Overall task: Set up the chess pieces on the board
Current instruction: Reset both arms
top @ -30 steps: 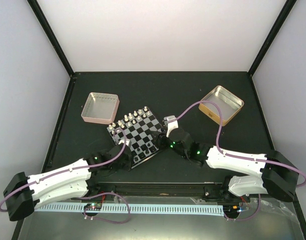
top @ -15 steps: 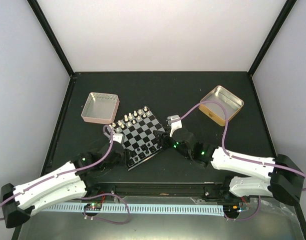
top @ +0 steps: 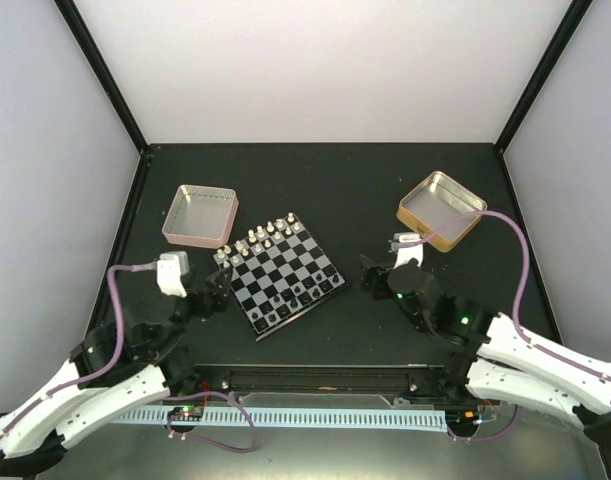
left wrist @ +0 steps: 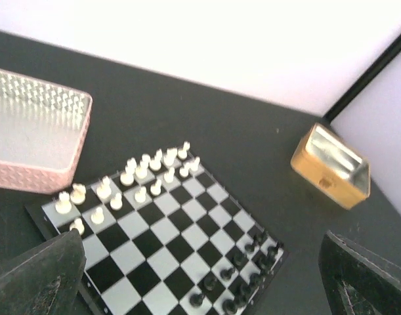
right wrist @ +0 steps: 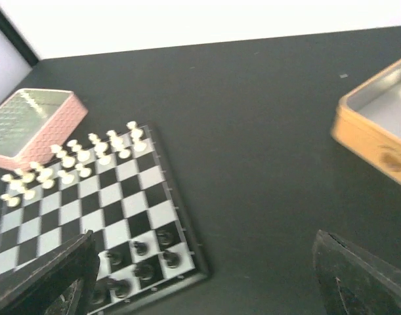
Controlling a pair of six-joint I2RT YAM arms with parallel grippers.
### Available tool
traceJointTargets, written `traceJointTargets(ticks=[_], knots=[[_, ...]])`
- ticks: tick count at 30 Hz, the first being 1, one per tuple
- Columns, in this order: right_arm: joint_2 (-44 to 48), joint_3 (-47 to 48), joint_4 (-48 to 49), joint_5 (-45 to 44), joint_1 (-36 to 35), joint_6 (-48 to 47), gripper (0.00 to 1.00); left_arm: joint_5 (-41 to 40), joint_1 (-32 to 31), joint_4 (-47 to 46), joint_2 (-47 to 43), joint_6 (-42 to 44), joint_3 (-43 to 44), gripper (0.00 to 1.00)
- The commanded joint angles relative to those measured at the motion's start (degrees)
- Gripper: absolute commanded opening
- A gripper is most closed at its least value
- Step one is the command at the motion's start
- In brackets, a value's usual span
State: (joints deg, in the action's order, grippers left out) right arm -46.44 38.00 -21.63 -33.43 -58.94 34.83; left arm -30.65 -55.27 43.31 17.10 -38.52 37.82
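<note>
Clearly, board (top: 285,273) between left claw (top: 213,297), right claw (top: 370,278) (spread)

no legible text or numbers, small dark mark (left wrist: 325,182) on gold tin (left wrist: 333,163) unreadable

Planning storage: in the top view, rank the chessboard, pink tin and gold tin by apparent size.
Largest: chessboard.
Then: gold tin and pink tin, about alike, so unranked.

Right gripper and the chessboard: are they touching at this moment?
Apart. The top view shows bare dark table between the right gripper, its fingers open, and the chessboard at its nearest corner.
</note>
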Motion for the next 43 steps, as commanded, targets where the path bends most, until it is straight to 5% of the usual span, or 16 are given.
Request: traceJointTargets(ticks=[1, 7, 12, 43], knots=[[7.1, 4.3, -16.5, -10.3, 0.4, 2.3, 0.9, -6.6, -0.3, 2.2, -4.3, 3.6, 4.6, 0.99], [25.0, 4.7, -19.6, -18.1, 0.4, 0.0, 0.95, -11.3, -0.3, 8.5, -6.5, 4.5, 9.6, 0.99], [31.3, 5.9, -21.4, -22.0, 0.4, -1.8, 0.98, -13.6, -0.3, 10.8, -6.7, 6.4, 12.1, 0.99], [28.7, 4.4, -20.2, -21.9, 0.4, 0.6, 1.0, -11.2, -0.3, 8.9, -5.7, 10.2, 12.7, 0.99]])
